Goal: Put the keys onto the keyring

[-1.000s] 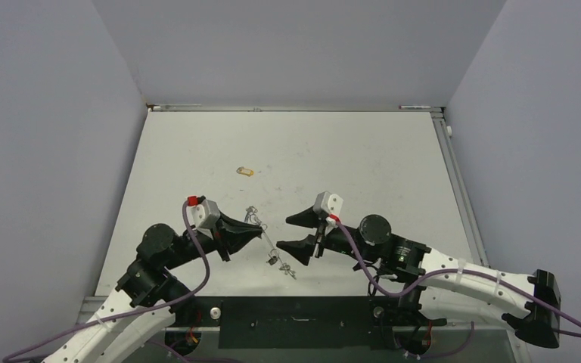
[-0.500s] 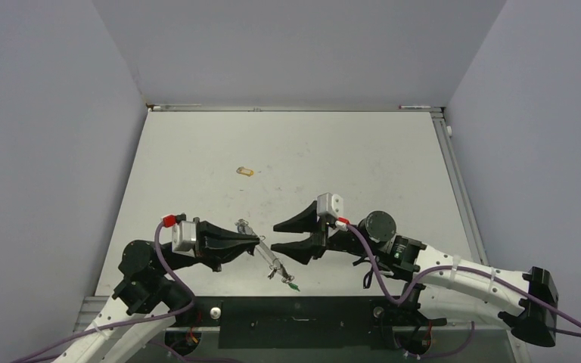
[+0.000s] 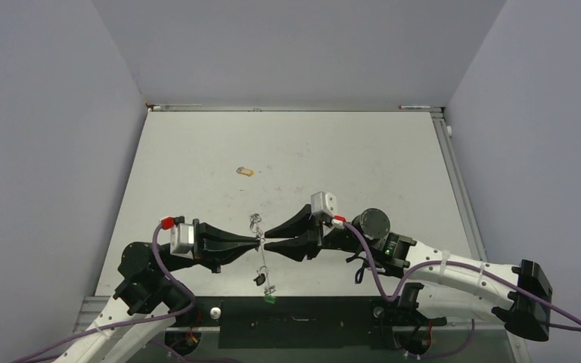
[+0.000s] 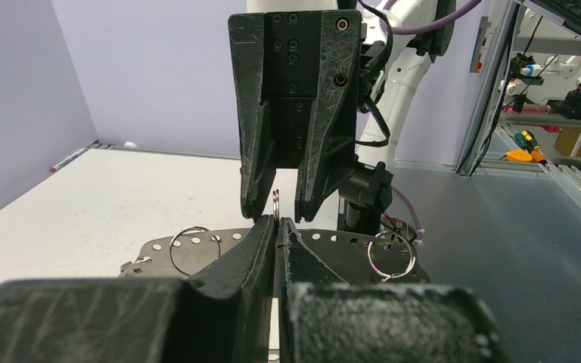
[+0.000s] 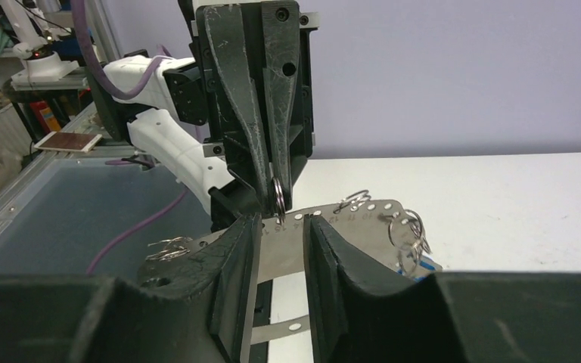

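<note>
Top external view: the left pincer (image 3: 258, 241) and the right pincer (image 3: 268, 238) are set tip to tip above the near middle of the surface (image 3: 363, 159). The left pincer is closed on the keyring (image 5: 278, 193), which is gripped edge-on at the very fingertips so that most of the loop is exposed towards the right arm. The right pincer is held narrowly open, with one finger on each side of the ring; whether the ring is touched cannot be told. A perforated metal strip (image 5: 340, 227) carrying further rings is seen beneath the held ring; whether it hangs from it cannot be told. A black key (image 3: 258, 278) and a green key (image 3: 270, 297) are seen at the strip's near end, presumably already attached. A yellow-orange key (image 3: 247, 172) lies alone on the surface, well apart on the far side. The face-to-face hold is judged to be meant for regripping or prying open the ring, so that the loose key can be threaded on afterwards
</note>
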Robot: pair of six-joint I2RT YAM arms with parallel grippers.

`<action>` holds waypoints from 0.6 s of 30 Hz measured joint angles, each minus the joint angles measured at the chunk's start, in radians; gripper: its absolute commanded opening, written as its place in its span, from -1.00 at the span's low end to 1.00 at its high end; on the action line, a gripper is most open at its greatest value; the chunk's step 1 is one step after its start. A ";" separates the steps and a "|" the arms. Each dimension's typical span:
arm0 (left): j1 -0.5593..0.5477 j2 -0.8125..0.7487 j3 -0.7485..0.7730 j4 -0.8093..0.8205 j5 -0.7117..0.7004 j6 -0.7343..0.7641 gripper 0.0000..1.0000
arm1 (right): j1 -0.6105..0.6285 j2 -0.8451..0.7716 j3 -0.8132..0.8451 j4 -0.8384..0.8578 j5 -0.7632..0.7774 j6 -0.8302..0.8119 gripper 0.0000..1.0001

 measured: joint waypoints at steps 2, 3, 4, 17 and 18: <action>0.000 0.000 0.000 0.002 0.000 -0.003 -1.00 | 0.000 0.003 0.000 0.011 -0.010 0.005 -0.46; 0.000 0.000 0.000 0.002 0.000 -0.005 -1.00 | 0.000 0.005 0.000 0.017 -0.013 0.007 -0.46; 0.000 0.000 0.000 0.002 0.001 -0.006 -1.00 | 0.000 0.008 0.000 0.023 -0.017 0.010 -0.47; 0.002 -0.003 0.000 0.007 0.003 -0.011 -1.00 | -0.003 0.049 0.007 0.070 -0.037 0.039 -0.90; 0.002 -0.003 0.000 0.008 0.003 -0.011 -1.00 | -0.003 0.049 0.007 0.073 -0.038 0.039 -0.90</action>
